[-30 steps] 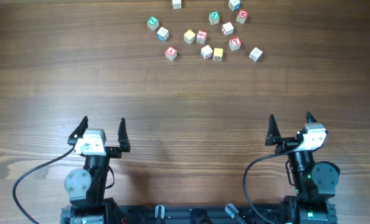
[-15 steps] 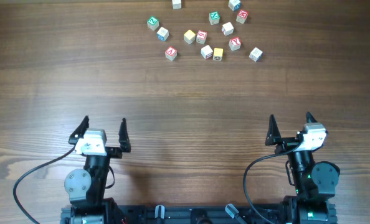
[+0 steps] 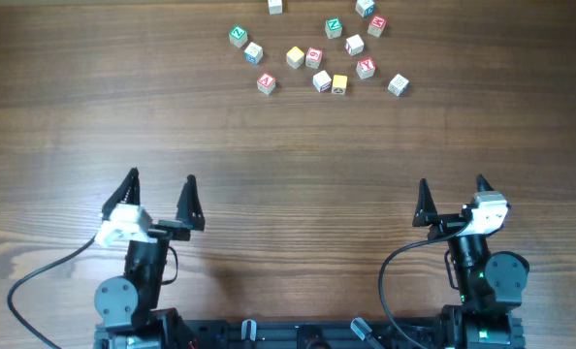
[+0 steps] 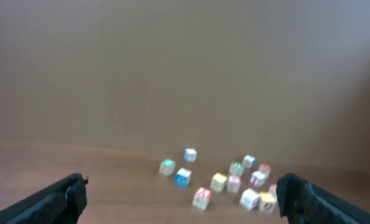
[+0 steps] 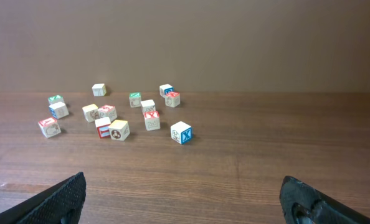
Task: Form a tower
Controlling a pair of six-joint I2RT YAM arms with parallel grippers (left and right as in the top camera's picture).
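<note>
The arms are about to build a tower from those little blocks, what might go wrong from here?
Crowding: the white cube and yellow cube sit nearly touching, so grabbing one would likely shove the other.
Reach: the cluster of cubes lies at the far side of the table, well away from the left end effector and right end effector; a long stretch may cost accuracy.
The left wrist view is blurred, so aiming from it looks unreliable.

Soft, even light; one blurred view.
Overhead and right wrist views are sharp, the worktop (image 3: pixel 298 155) evenly lit; the left wrist view is smeared and hazy, its cubes (image 4: pixel 219 182) mere soft-edged blobs.
</note>
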